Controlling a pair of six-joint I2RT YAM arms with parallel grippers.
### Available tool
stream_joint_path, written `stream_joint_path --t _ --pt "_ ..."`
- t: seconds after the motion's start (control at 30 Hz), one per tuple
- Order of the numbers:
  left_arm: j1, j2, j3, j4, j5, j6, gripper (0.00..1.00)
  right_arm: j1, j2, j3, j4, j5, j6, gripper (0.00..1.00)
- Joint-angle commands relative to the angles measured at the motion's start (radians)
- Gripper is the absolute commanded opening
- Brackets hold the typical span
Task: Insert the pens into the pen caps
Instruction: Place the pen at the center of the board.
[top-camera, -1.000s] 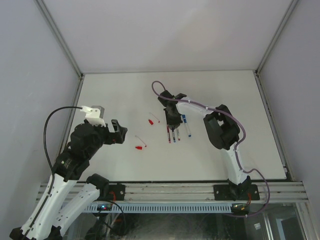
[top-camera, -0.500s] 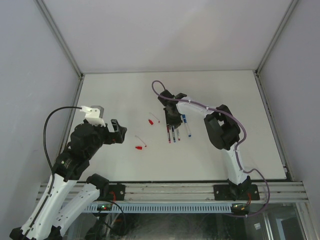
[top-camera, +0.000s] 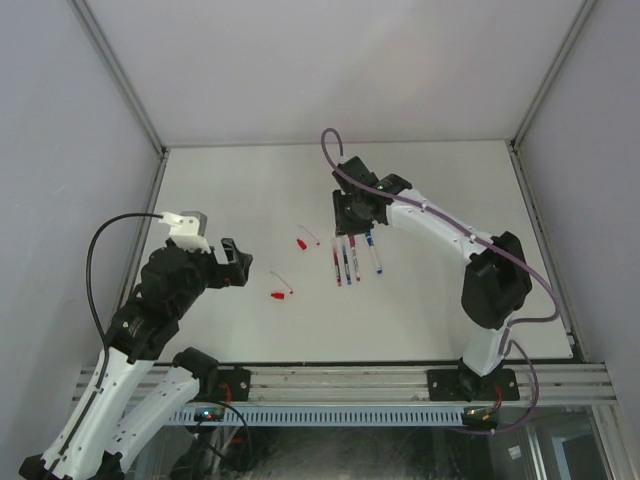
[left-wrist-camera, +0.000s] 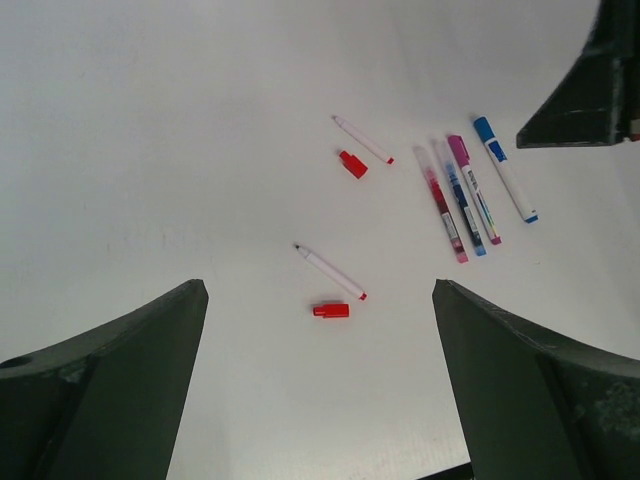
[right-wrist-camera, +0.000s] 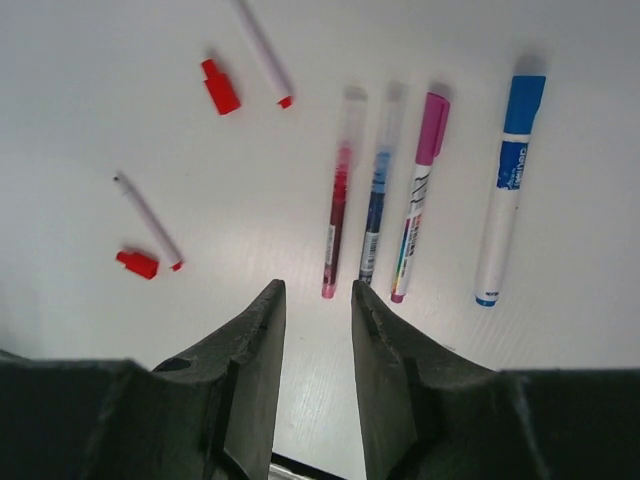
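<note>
Hovering narrowly parted and empty, the right gripper (right-wrist-camera: 318, 295) hangs over four capped pens (right-wrist-camera: 377, 215) at the centre of the table (top-camera: 450, 190); the left gripper (top-camera: 235, 263) gapes wide, holding nothing. Toward the left edge, two uncapped red pens (right-wrist-camera: 148, 220) and their red caps (right-wrist-camera: 137, 264) apparently await pickup and alignment.

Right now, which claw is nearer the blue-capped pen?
Right. The right claw hovers by the far end of the blue-capped pen; the left claw hangs well to its left.
</note>
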Motion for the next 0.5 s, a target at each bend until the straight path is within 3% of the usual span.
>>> stream_joint_path --t 0.0,0.47 --pt "0.006 -0.006 -0.021 0.034 -0.025 0.018 1.0 0.008 -0.13 -0.053 0.061 -0.063 -0.059 0.33" --pt "0.007 -0.015 -0.024 0.032 -0.04 0.016 1.0 0.123 -0.582 -0.337 0.298 0.041 -0.16 0.43"
